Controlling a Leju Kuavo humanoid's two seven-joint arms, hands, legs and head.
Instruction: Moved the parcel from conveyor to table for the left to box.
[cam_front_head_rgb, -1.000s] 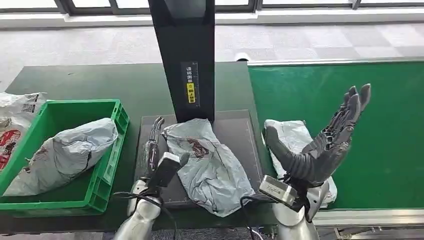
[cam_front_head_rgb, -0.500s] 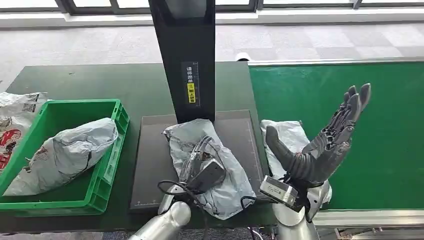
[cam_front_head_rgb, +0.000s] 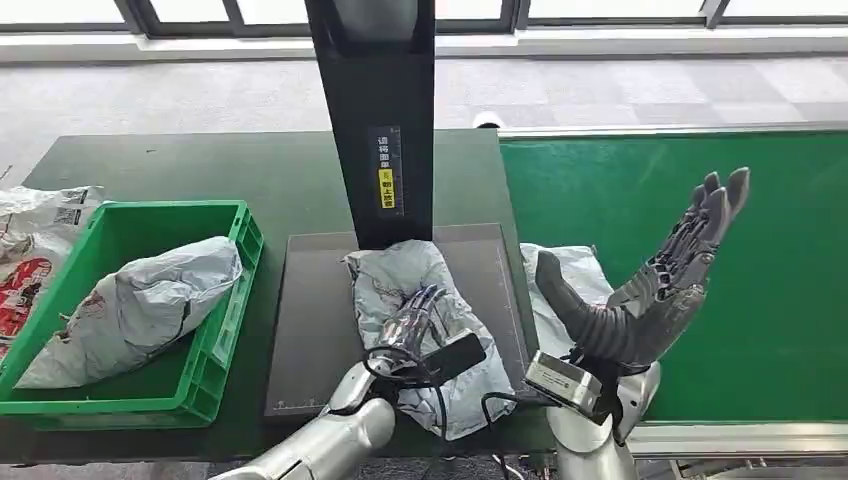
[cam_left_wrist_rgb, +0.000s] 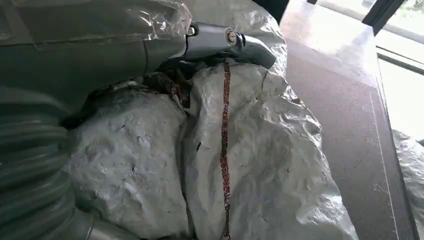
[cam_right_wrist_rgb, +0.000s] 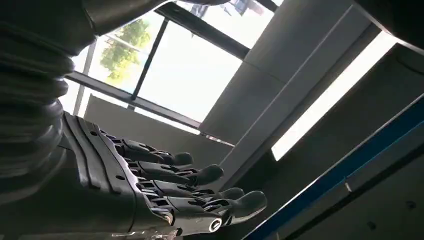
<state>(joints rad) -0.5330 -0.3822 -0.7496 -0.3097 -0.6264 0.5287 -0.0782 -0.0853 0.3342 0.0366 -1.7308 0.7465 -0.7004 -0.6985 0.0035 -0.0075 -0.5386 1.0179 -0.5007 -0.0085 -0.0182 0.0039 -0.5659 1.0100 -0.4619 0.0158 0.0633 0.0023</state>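
A: Started with the head view. Spotted the parcel (cam_front_head_rgb: 385, 275)?

B: Yes. Found it near the middle of the desk (cam_front_head_rgb: 200, 170), lying on the dark pad (cam_front_head_rgb: 310, 320), just in front of the black post (cam_front_head_rgb: 385, 120). Saw the left robot hand (cam_front_head_rgb: 415, 322) laid on top of it, fingers pointing to the far side. Could not tell whether closed on the wrapping or merely resting there.

A: And to the right?

B: Saw the right robot hand (cam_front_head_rgb: 650, 285) raised over the near edge of the conveyor (cam_front_head_rgb: 720, 200), fingers spread, holding nothing. Noticed a second parcel (cam_front_head_rgb: 575, 270) on the belt behind it. Marked a green crate (cam_front_head_rgb: 238, 250) at the left with a grey bag inside.

A: Moved on to the left wrist view?

B: Made out crumpled white wrapping close beneath the robot hand, with a finger (cam_left_wrist_rgb: 225, 42) arched over the top. Looked like contact, but could not confirm a grip.

A: Right wrist view?

B: Showed straight, parted fingers (cam_right_wrist_rgb: 200, 175) aimed up toward windows.

A: Advice for the step?

B: Judged the delivery done and the boxing left to do. Would gather a thick fold of the loose wrapping before lifting, against slipping. Would lift clear of the dark pad, carry left over the green crate's wall, and release beside the grey bag. Would keep the right robot hand out of that path.
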